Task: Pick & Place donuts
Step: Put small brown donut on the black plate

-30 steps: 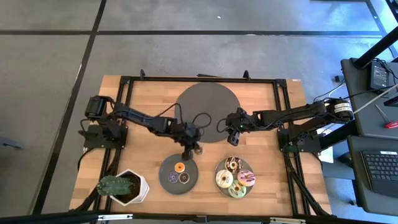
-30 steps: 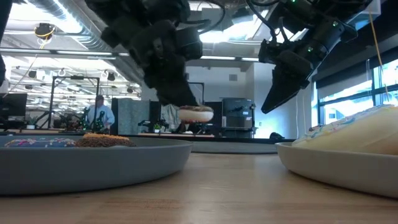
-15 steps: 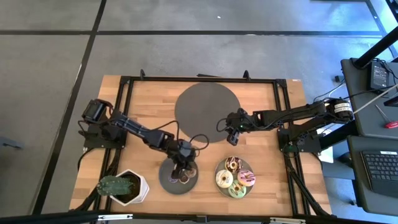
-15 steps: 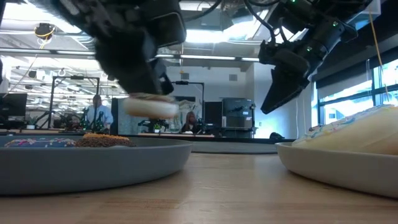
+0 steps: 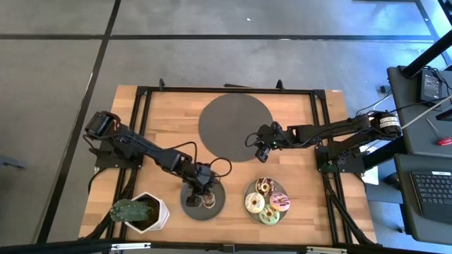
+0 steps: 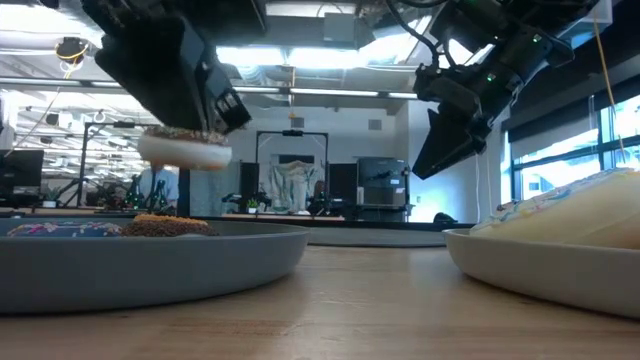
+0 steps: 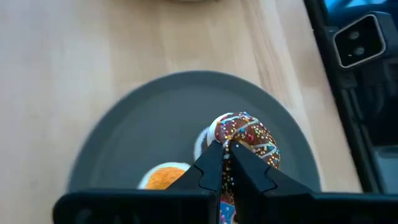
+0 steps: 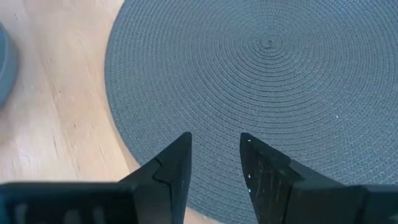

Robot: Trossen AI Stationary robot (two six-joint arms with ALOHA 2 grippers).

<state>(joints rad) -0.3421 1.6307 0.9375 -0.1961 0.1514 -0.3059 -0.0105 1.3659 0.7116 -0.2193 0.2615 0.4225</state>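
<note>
mid-task: carrying a sprinkled donut [image 7: 245, 137] over the left plate [image 7: 155, 124]

my left gripper [image 7: 225, 163] pinches it; my right gripper [image 8: 214, 162] hangs spread and empty over the mat [image 8: 280, 74]; four donuts wait on the right plate [image 5: 248, 192].

The right end effector [image 8: 214, 163] hangs with its two fingers apart over the round grey mat [image 8: 273, 74] on the wooden counter [image 8: 56, 124].

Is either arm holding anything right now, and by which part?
The left tool pinches a chocolate-sprinkled donut by its ring, above the small grey plate. The right tool holds nothing.
</note>
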